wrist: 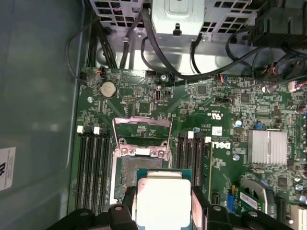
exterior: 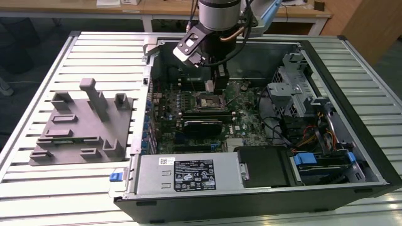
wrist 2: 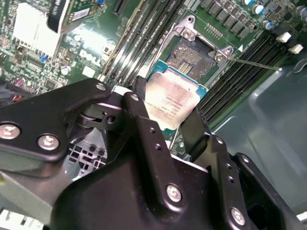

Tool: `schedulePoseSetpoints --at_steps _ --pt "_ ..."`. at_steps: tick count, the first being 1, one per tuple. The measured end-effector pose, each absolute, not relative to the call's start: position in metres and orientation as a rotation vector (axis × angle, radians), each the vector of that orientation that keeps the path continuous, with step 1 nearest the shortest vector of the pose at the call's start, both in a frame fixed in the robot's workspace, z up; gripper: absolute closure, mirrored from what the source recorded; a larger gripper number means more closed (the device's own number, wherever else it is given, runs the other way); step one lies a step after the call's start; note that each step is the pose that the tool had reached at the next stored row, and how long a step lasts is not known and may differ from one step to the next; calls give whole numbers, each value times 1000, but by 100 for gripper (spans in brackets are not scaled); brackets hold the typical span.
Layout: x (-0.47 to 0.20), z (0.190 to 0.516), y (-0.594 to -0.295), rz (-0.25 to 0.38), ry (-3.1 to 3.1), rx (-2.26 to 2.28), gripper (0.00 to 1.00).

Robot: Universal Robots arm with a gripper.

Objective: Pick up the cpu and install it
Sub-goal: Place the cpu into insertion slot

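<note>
The black metal two-finger gripper [wrist 2: 168, 115] clamps the flat, square, silver-topped cpu [wrist 2: 171, 98] by opposite edges, partly over the dark open socket [wrist 2: 194, 55]. In the first wrist view the socket's metal frame [wrist: 141, 125] stands open. In the exterior view the gripper hangs inside the open black computer case [exterior: 264, 200]. Seating it well likely needs squared corners and a level descent.

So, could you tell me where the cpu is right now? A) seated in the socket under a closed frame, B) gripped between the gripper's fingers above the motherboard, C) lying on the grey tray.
B: in the first wrist view the cpu sits clamped in the gripper, over the motherboard near the open socket.
</note>
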State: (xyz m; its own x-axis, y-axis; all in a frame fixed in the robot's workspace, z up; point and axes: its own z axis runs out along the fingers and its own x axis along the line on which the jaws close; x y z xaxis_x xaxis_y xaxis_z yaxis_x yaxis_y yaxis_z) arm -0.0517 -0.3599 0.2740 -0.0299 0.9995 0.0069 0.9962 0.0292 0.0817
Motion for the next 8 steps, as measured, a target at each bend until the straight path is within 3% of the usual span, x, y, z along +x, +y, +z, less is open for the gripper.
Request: schedulePoseSetpoints --at_steps 8 --pt "-53 268 -358 97 2206 2161 46"
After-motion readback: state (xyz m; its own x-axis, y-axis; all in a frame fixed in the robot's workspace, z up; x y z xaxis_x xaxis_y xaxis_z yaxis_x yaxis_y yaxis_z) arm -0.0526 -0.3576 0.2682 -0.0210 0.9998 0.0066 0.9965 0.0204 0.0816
